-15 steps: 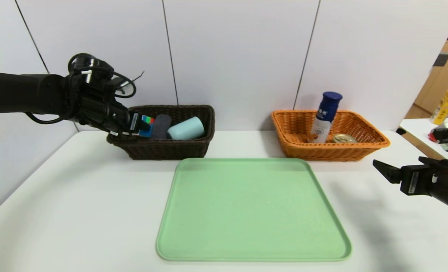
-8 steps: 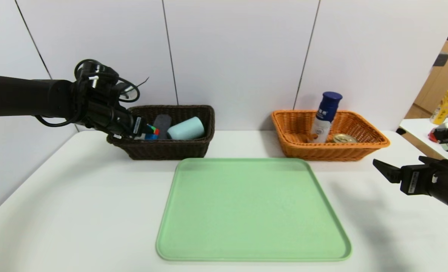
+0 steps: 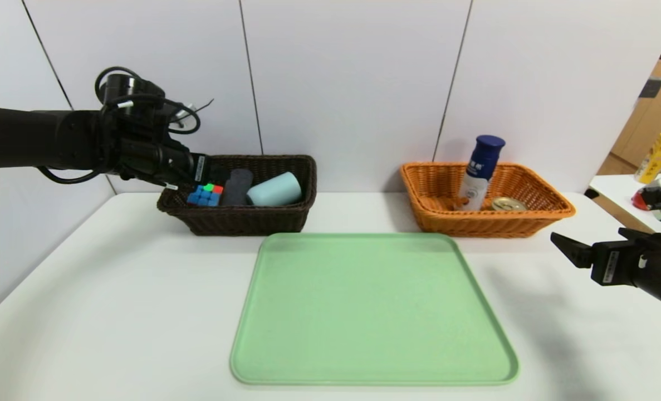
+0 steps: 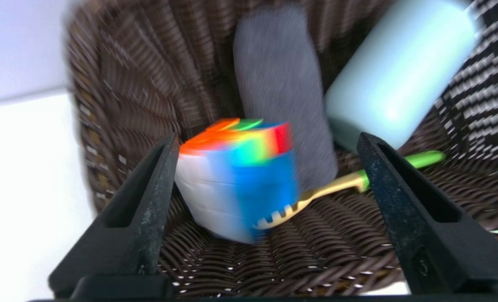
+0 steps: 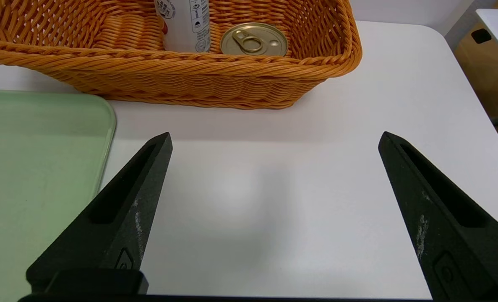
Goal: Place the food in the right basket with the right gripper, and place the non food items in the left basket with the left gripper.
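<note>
The left gripper (image 4: 265, 167), fingers spread, hangs over the left basket (image 3: 241, 220) at the tabletop's far left edge, with the puzzle cube (image 4: 238, 176) inside between them. Retreating low could snag a finger on the wicker rim. The right gripper (image 5: 274, 188) is spread too, near the right edge.

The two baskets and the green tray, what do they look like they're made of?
Left basket and right basket: woven wicker, possibly plastic rattan, judging by the even, slightly glossy strands; one dark brown, one orange-tan. Tray: likely matte plastic, with a smooth, uniform pale green surface and a moulded, rounded rim.
</note>
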`<state>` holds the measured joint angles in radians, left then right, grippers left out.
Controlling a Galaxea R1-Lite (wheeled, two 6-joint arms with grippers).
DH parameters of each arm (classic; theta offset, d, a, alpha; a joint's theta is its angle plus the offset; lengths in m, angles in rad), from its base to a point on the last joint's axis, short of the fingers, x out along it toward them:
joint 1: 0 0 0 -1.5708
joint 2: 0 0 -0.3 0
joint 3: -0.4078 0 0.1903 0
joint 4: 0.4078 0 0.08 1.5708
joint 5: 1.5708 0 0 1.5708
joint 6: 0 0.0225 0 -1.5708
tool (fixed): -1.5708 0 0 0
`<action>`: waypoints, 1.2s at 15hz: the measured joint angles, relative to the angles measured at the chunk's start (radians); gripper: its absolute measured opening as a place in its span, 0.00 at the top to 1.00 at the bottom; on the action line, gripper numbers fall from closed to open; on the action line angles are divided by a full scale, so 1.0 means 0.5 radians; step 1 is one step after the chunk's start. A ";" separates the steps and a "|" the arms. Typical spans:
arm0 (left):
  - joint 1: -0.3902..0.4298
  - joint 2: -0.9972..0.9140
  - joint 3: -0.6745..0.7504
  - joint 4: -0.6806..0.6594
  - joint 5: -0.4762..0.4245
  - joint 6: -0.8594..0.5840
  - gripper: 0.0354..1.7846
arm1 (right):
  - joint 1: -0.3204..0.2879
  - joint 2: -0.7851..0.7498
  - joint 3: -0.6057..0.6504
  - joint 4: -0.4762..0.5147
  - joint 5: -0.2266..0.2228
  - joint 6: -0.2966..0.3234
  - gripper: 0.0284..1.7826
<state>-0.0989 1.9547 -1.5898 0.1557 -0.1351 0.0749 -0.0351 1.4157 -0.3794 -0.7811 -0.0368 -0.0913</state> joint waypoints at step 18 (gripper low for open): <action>0.137 -2.280 2.303 -0.874 -0.002 0.222 0.06 | 0.030 -1.717 -0.149 1.643 0.191 -0.009 0.05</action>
<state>-0.0302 0.8145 -0.4381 -0.2813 -0.1362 0.1860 -0.0200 0.5570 -0.4540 0.0402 0.0589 -0.0955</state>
